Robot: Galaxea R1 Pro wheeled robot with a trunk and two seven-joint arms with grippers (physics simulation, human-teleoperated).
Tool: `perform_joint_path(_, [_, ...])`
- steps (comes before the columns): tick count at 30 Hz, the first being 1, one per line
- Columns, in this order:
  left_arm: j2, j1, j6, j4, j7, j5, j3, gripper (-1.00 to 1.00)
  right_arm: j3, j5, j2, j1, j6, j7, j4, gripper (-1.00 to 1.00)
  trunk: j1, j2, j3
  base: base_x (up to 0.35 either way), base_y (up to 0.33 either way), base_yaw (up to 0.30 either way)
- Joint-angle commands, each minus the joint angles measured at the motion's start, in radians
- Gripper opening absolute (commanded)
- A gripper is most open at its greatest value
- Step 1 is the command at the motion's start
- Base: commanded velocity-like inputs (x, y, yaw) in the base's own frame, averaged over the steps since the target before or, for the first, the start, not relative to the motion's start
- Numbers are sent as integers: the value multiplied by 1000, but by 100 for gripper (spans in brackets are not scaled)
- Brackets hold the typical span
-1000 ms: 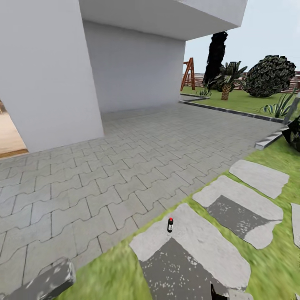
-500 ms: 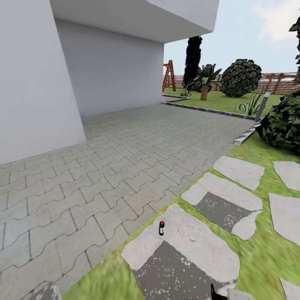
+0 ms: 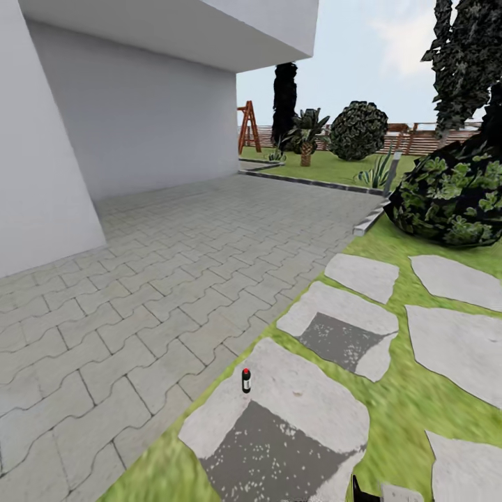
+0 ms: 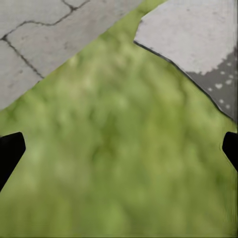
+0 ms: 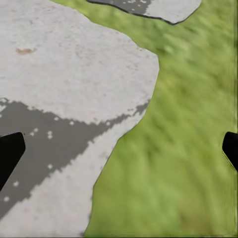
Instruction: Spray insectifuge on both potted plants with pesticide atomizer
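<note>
Upright, cylindrical pesticide atomizer (image 3: 246, 381) on stone

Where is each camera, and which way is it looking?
Head view: up on the robot's head, looking forward and down over grey paving, the stepping stone with the pesticide atomizer, a bush and the fence; a dark bit of the robot pokes in at the lower edge.
Left wrist view: by the left gripper, facing down at grass; dark fingertips at both sides.
Right wrist view: by the right gripper, facing down at stone and grass; dark fingertips again.
Shared: both wrist views show grass and stepping stone.
</note>
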Motion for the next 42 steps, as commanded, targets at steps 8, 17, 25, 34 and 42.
perform_joint_path(8, [0,0,-3,1,0,1,2,100,-1,2,0,-1,-3,-2,1,100,0,0,-1,0,85,-300])
perform_joint_path(17, [0,0,-3,2,0,1,2,100,-1,2,0,-1,-3,-2,1,100,0,0,-1,0,194,-300])
perform_joint_path(25, [0,0,-3,1,0,1,2,100,-1,2,0,-1,-3,-2,1,100,0,0,-1,0,91,-300])
perform_joint_path(34, [0,0,-3,1,0,1,2,100,-3,-2,1,-1,-3,-3,-3,100,0,0,-8,0,14,-243])
perform_joint_path(42, [0,0,-3,0,0,0,1,100,-1,2,-4,-1,-4,-1,-2,100,0,0,-10,0,0,-33])
